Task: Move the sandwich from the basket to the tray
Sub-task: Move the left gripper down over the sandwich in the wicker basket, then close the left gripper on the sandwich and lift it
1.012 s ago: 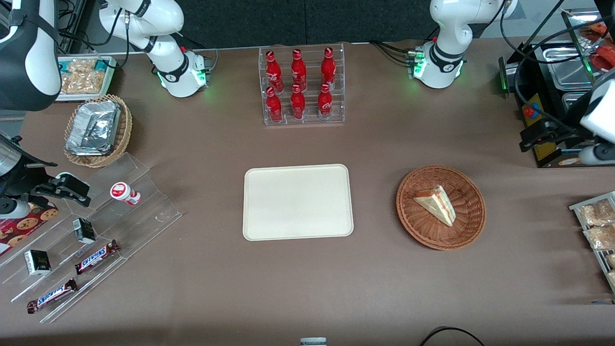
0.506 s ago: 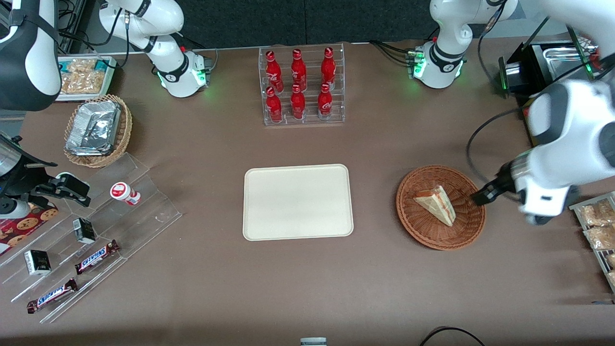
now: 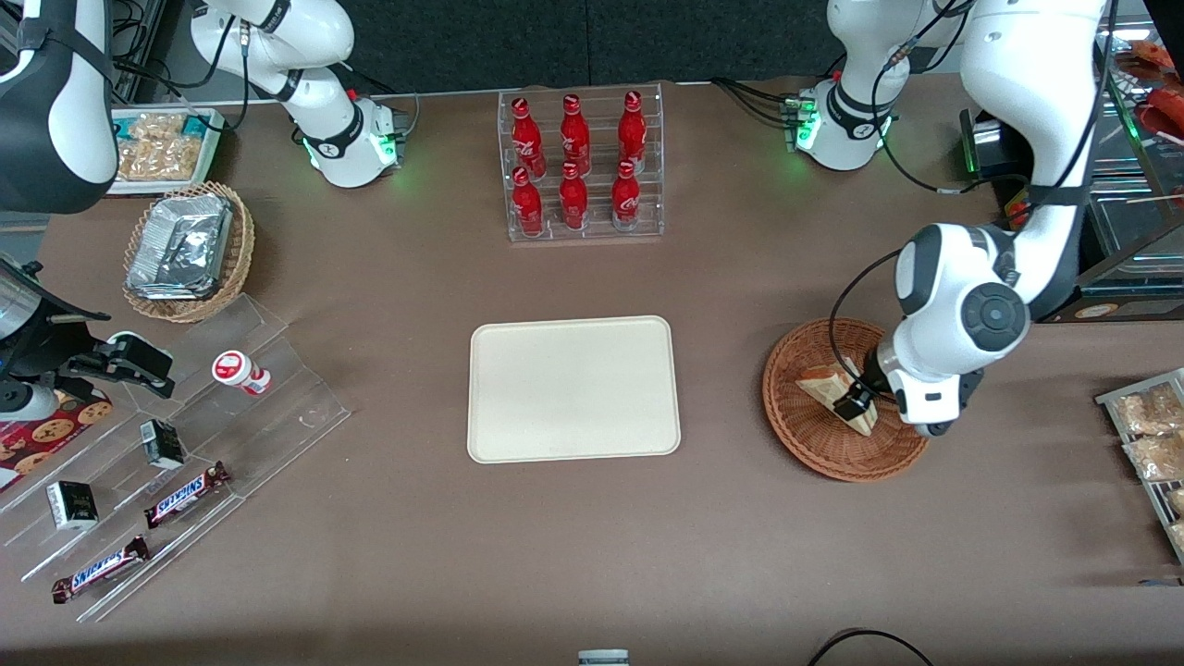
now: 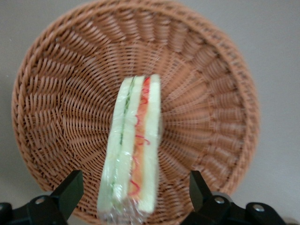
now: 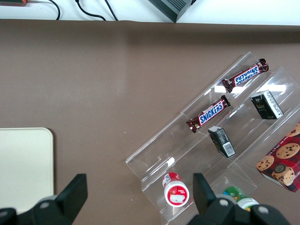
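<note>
The sandwich (image 3: 818,380) is a clear-wrapped white wedge with red and green filling, lying in the round reddish-brown wicker basket (image 3: 807,449). My gripper (image 3: 856,403) hangs just above it and hides part of it in the front view. In the left wrist view the sandwich (image 4: 133,150) lies between the two black fingers (image 4: 70,187), with a gap on each side. The gripper (image 4: 134,187) is open and holds nothing. The woven basket (image 4: 70,93) surrounds the sandwich there. The cream tray (image 3: 573,388) lies bare beside the basket, toward the parked arm's end.
A clear rack of red bottles (image 3: 583,166) stands farther from the front camera than the tray. A tan basket with foil containers (image 3: 190,250) and stepped acrylic racks with Snickers bars (image 3: 185,444) sit toward the parked arm's end. Bagged snacks (image 3: 1147,435) lie toward the working arm's end.
My arm swung in from the working arm's end of the table and came over the basket. The open gripper now hangs above the sandwich, which has not moved.
</note>
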`<action>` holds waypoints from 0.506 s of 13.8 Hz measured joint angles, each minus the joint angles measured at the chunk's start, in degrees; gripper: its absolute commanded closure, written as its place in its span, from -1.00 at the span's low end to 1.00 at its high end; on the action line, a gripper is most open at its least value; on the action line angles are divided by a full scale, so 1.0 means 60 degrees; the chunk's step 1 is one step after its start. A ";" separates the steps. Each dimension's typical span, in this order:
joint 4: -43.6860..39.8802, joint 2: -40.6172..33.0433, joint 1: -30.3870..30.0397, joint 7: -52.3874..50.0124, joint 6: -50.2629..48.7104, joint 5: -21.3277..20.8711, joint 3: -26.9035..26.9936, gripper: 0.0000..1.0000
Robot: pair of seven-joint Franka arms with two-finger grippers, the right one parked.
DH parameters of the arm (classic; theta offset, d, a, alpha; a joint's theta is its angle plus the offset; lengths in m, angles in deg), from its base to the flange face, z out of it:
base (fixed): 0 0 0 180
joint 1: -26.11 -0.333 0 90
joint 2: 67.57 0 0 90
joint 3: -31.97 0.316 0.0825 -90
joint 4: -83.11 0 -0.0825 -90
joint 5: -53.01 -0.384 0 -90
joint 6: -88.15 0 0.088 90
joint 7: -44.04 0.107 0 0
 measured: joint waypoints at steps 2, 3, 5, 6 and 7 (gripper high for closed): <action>0.0543 -0.0002 0.0002 -0.0005 0.0641 0.0000 0.0000 -0.84; 0.0802 0.0001 0.0004 -0.0010 0.1033 0.0000 0.0000 -0.33; 0.1274 0.0038 0.0005 -0.0015 0.1713 0.0000 0.0000 0.83; 0.1392 0.0059 0.0005 -0.0018 0.1872 0.0000 0.0000 1.00; 0.1419 0.0065 0.0005 -0.0019 0.1918 0.0000 0.0000 1.00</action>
